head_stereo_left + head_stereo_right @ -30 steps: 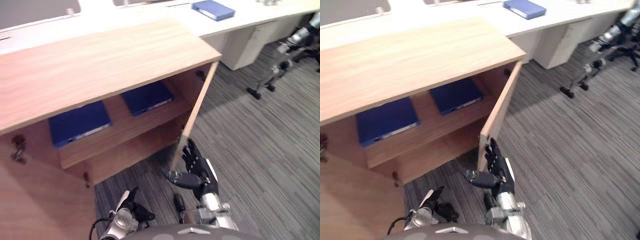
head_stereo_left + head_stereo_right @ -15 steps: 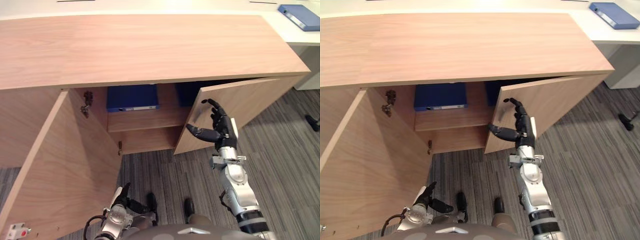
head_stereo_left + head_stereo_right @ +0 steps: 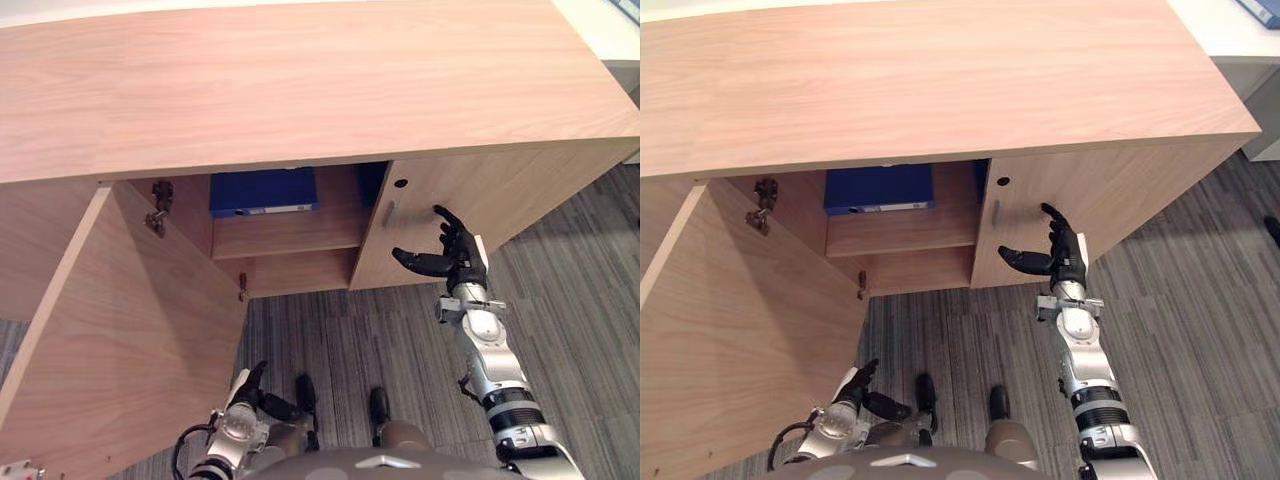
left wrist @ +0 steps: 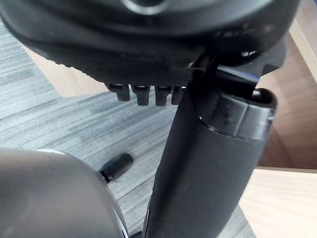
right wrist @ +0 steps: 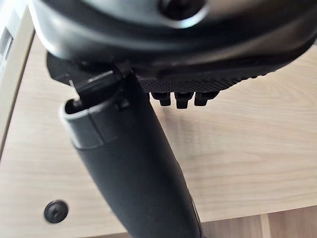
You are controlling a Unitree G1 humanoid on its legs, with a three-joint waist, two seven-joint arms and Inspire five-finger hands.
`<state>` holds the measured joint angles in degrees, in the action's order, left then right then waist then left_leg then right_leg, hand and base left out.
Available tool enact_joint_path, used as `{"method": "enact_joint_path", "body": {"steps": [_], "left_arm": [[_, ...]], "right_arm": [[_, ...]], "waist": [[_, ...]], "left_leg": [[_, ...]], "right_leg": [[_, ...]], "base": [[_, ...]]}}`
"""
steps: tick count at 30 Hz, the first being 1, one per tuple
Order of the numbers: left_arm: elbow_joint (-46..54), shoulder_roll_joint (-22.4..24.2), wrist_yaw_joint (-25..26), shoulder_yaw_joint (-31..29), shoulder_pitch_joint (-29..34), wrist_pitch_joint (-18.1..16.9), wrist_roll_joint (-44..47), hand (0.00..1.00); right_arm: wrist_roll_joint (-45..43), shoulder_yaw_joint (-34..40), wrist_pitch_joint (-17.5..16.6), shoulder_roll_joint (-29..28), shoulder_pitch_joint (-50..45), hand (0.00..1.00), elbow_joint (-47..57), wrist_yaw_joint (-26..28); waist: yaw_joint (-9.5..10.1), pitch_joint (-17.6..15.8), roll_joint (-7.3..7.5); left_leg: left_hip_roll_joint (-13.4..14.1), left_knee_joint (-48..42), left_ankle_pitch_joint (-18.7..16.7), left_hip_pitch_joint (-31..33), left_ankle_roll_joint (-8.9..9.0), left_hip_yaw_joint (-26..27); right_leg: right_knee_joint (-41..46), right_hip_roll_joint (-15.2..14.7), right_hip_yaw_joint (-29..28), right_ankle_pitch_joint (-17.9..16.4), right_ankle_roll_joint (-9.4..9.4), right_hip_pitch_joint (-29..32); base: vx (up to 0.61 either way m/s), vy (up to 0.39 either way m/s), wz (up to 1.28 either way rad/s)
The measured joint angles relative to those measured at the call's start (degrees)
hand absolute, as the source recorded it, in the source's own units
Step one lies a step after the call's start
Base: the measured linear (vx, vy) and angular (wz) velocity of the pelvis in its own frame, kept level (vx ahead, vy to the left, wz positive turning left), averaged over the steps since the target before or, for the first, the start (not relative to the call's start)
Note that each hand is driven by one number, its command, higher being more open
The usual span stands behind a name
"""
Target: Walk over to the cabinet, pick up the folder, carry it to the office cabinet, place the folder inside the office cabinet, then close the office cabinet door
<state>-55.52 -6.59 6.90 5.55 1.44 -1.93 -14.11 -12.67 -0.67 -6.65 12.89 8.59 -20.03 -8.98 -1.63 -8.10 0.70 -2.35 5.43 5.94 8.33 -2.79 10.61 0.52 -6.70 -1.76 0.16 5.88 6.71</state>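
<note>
Closing step: your right hand [image 3: 455, 264], flat and empty, presses the light wooden right door [image 3: 500, 205] nearly shut; left door [image 3: 120, 330] next.

folder [image 3: 263, 191] on shelf [image 3: 290, 232] inside cabinet [image 3: 300, 90] | left door [image 3: 120, 330] left | right hand [image 3: 455, 262] before right door [image 3: 520, 215]

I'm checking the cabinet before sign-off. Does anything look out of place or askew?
The left door stands wide open, while the right door is almost shut with the open right hand at its face. That mismatch is the only oddity; the blue folder lies flat on its shelf, nothing spilled or damaged.
</note>
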Motion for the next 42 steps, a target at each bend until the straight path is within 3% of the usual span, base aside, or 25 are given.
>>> {"method": "enact_joint_path", "body": {"steps": [4,11,16,22,37,42], "left_arm": [[0.0,0.2,0.0,0.4,0.0,0.0,0.0,1.0],[-1.0,0.6,0.1,0.9,-0.4,0.1,0.0,1.0],[-2.1,0.8,0.1,0.9,-0.5,0.1,0.0,1.0],[-2.2,0.8,0.1,0.8,-0.2,0.3,0.1,1.0],[-4.4,0.9,0.1,-2.2,-0.5,0.3,1.2,1.0],[-4.4,0.7,0.2,-3.3,-0.6,0.3,1.2,1.0]], "right_arm": [[0.1,0.1,0.3,-0.3,-1.8,1.0,-0.2,0.3],[3.8,2.2,0.4,-7.4,-10.3,1.0,-0.9,1.2],[8.1,2.3,1.0,-10.8,-14.3,1.0,-11.4,1.2],[8.6,4.2,2.7,-11.2,-15.8,1.0,-24.2,1.1],[8.1,6.3,3.8,-10.7,-12.5,1.0,-34.4,1.2],[8.0,6.4,4.0,-10.7,-11.6,1.0,-34.8,1.2]], "waist": [[-0.39,-0.4,-0.46],[-0.9,-0.5,-0.43],[-1.74,-0.4,-0.28],[-1.79,-0.3,-0.22],[-1.7,0.2,0.56],[-1.47,0.0,0.57]], "left_leg": [[0.5,0.0,-0.3,-1.2,0.58,0.2],[1.1,0.0,-1.0,-2.5,1.57,1.5],[1.7,0.0,-1.8,-5.0,2.4,3.3],[2.6,0.0,-2.2,-6.4,2.85,6.1],[3.3,-0.3,-2.9,-8.6,3.47,9.7],[3.1,0.0,-2.2,-7.2,2.77,8.0]], "right_leg": [[-0.5,0.5,-0.2,-0.1,-0.16,-1.2],[-0.9,1.1,-1.5,-0.4,-0.6,-2.1],[-1.2,1.6,-3.0,-0.3,-0.61,-3.8],[-1.2,2.5,-5.4,0.0,-1.05,-3.8],[0.1,3.8,-9.3,0.4,-1.35,-3.8],[7.6,3.6,-8.9,-2.9,-1.11,0.3]], "base": [[0.03,-0.014,-0.04],[0.03,-0.009,-0.11],[0.02,-0.011,-0.19],[-0.03,-0.022,-0.23],[0.0,-0.006,-0.15],[-0.07,-0.015,0.16]]}}
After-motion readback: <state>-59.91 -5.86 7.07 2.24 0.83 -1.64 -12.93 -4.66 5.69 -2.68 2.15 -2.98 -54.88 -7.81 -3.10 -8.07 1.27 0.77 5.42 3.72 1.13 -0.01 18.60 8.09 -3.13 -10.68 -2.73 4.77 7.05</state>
